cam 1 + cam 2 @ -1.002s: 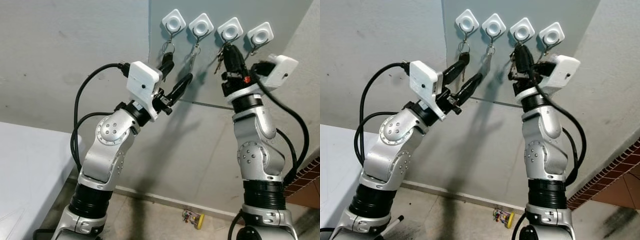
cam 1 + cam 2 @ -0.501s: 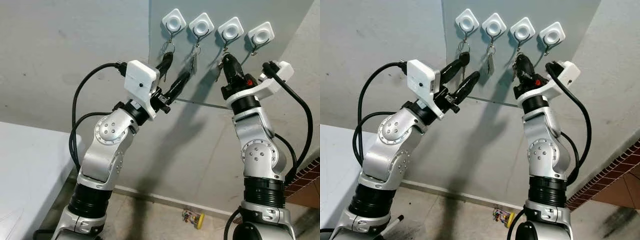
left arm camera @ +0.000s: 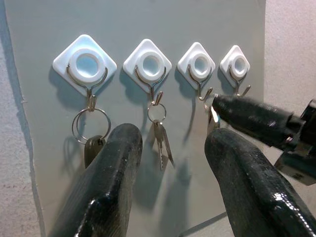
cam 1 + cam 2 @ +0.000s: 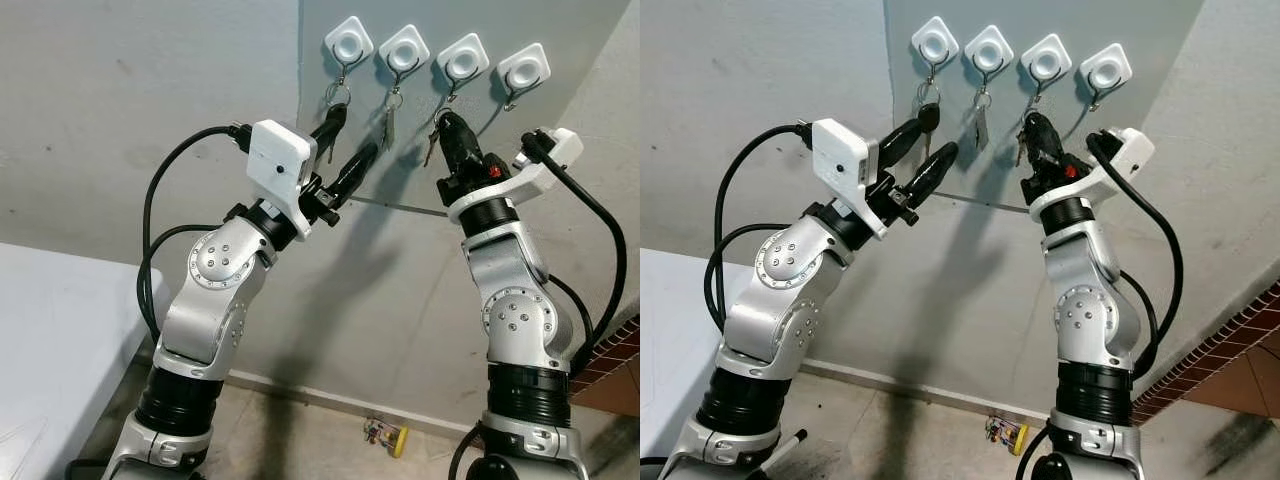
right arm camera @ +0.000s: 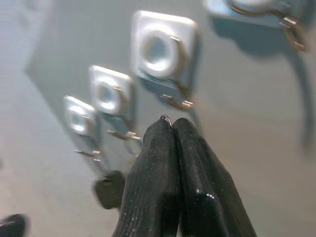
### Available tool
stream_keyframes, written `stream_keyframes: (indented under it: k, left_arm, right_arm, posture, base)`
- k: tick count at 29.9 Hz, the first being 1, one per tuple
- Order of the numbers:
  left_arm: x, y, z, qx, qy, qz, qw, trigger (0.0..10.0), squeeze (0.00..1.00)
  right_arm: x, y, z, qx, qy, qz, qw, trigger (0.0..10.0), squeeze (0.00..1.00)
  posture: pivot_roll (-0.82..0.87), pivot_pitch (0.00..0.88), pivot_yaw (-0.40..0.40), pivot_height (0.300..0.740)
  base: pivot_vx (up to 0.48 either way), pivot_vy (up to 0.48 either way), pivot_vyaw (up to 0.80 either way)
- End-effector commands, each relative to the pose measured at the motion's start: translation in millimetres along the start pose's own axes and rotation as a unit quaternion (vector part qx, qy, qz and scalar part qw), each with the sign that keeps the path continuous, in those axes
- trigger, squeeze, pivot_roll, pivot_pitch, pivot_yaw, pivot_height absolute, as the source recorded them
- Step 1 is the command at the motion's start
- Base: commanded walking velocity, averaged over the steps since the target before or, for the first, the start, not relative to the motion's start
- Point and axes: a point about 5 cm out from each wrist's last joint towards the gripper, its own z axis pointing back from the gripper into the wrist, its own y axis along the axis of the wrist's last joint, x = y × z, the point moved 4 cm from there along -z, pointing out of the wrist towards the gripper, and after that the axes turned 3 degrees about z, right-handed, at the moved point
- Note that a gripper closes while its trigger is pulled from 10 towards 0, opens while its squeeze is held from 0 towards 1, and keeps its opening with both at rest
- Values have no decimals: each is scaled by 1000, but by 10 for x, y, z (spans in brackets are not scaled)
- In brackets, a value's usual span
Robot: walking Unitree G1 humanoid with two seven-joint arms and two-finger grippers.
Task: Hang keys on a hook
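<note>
Four white diamond-shaped hooks sit in a row on a grey wall panel (image 4: 560, 20). A key ring (image 4: 336, 95) hangs from the first hook (image 4: 348, 42), and keys (image 4: 390, 118) hang from the second hook (image 4: 404, 48). My right gripper (image 4: 447, 121) is shut on a small bunch of keys (image 4: 431, 142), just below the third hook (image 4: 463, 57). In the right wrist view only a bit of the ring (image 5: 166, 118) peeks out above the shut fingertips (image 5: 163, 129). My left gripper (image 4: 356, 131) is open, just in front of the first two hooks, holding nothing.
The fourth hook (image 4: 523, 66) at the right end is bare. A small yellow object (image 4: 387, 435) lies on the floor by the wall base. A white surface (image 4: 50, 330) is at the lower left, and brick-patterned flooring (image 4: 610, 365) at the lower right.
My right gripper has dropped a little down and left from the third hook, keys still in it, and its wrist has turned. The left arm has barely shifted.
</note>
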Motion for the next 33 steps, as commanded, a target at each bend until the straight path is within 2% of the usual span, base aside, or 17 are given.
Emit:
stream_keyframes:
  k: [1, 8, 14, 20, 33]
  left_arm:
    - [-4, 71, -14, 10, 1, -6, 1000, 10000, 0]
    - [21, 79, -22, 11, -6, -5, 1000, 10000, 0]
    - [24, 75, -21, 9, -7, -6, 1000, 10000, 0]
    - [20, 79, -21, 10, -6, -6, 1000, 10000, 0]
    - [13, 86, -16, 11, -4, -4, 1000, 10000, 0]
  right_arm:
    - [-99, 88, -14, 18, 22, 1, 1000, 10000, 0]
    - [-178, 222, -45, 51, 39, -10, 998, 10000, 0]
    - [-122, 276, -64, 64, 21, -23, 997, 10000, 0]
    - [-33, 232, -61, 54, -2, -75, 996, 10000, 0]
    - [64, 121, -51, 20, -28, -104, 994, 10000, 0]
  posture:
    - [-105, 47, -60, 724]
    - [-104, 47, -57, 724]
    - [-103, 46, -58, 724]
    - [-99, 46, -59, 724]
    - [-102, 49, -57, 724]
  base:
    - [0, 0, 0]
    - [0, 0, 0]
    - [0, 0, 0]
    - [0, 0, 0]
    - [0, 0, 0]
